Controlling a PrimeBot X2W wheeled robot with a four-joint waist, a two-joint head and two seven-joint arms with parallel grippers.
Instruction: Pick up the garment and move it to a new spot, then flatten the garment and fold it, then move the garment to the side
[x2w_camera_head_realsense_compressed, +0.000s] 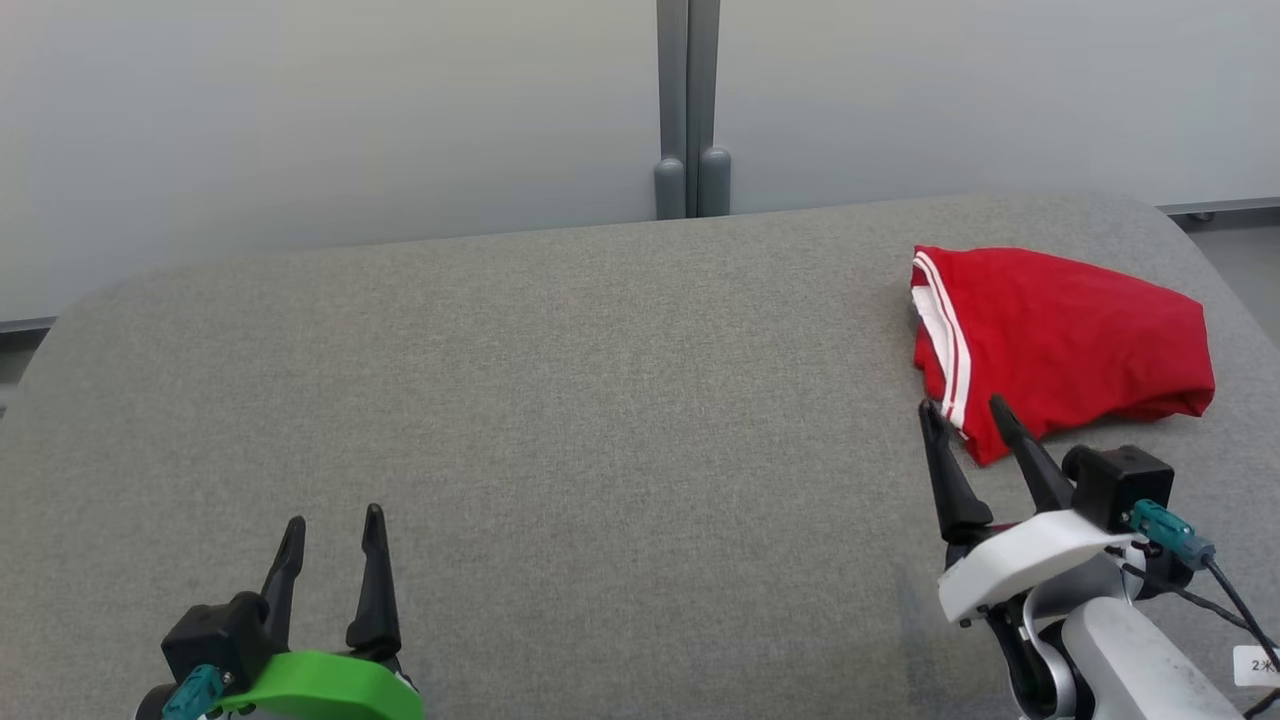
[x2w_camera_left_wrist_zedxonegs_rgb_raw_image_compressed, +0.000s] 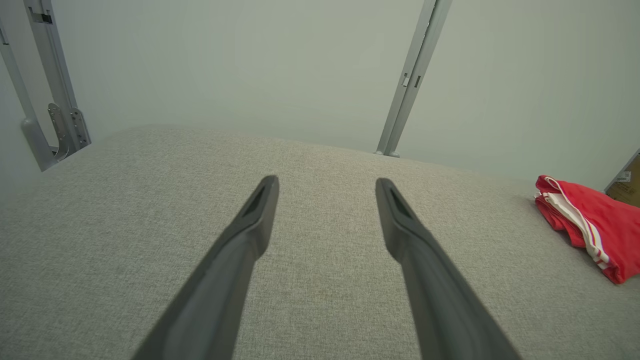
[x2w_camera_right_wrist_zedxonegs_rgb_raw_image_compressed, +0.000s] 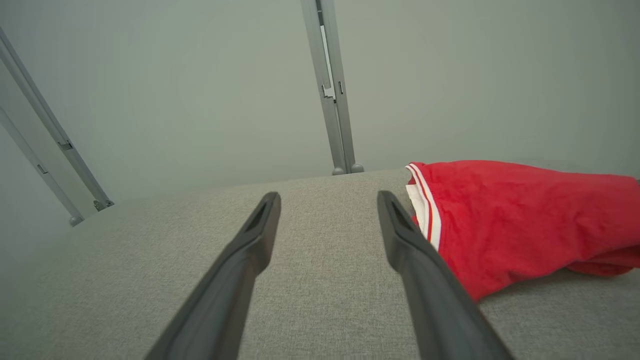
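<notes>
Head view, both arms over the work surface. Grey woven-fabric padded surface extends beneath and ahead of both claws. Pale wall panels joined by a grey metal post stand beyond it. Folded red cloth garment with white striped edging lies just ahead and to the right of the right claw; whether they touch cannot be told. Right claw: dark fingers spread wide, holding nothing. Left claw: likewise spread wide and empty, with the garment well apart on its right.
</notes>
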